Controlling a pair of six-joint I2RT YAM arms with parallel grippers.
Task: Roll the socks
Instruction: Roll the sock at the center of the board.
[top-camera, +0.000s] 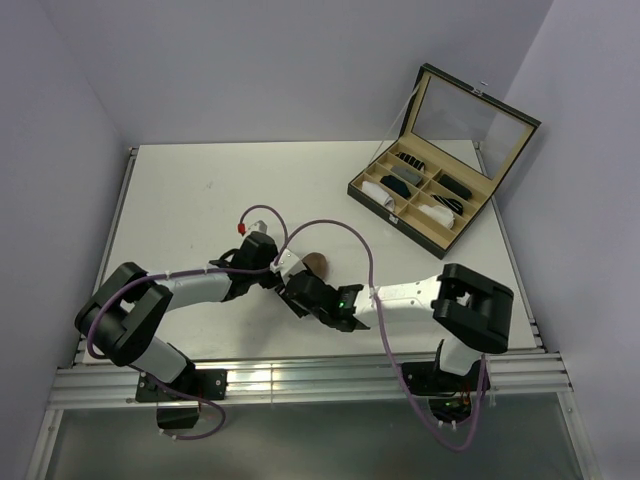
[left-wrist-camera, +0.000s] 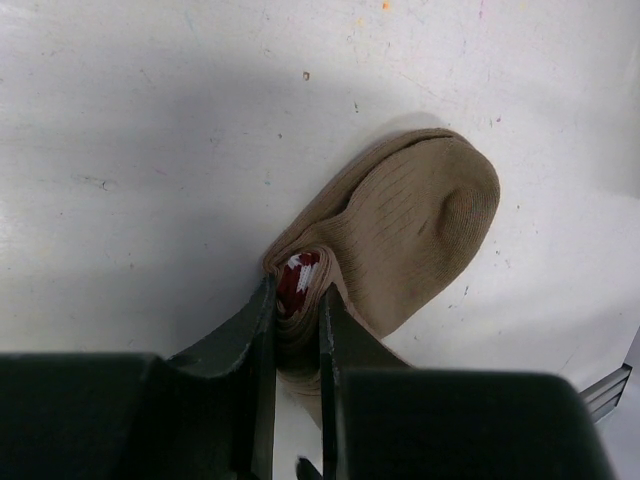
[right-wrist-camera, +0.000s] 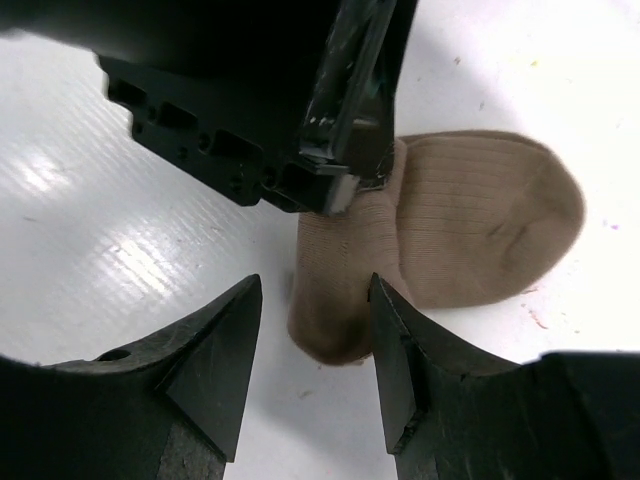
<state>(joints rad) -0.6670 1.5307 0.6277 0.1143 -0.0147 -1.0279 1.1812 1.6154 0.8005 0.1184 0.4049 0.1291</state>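
The tan-brown sock (left-wrist-camera: 410, 230) lies on the white table, partly rolled from its cuff end, with the toe flat and pointing away. The red-and-white striped cuff (left-wrist-camera: 297, 275) shows inside the roll. My left gripper (left-wrist-camera: 297, 300) is shut on that rolled part. In the right wrist view the sock (right-wrist-camera: 470, 220) lies ahead, and my right gripper (right-wrist-camera: 315, 290) is open, one jaw on either side of the roll's near end, with the left gripper (right-wrist-camera: 330, 150) just beyond it. From above, both grippers meet at the sock (top-camera: 318, 262). The white socks are in the open box.
An open compartment box (top-camera: 395, 222) with its glass lid (top-camera: 478, 118) raised stands at the back right and holds several small sock rolls (top-camera: 408, 178). The table's front rail (top-camera: 300, 380) runs by the arm bases.
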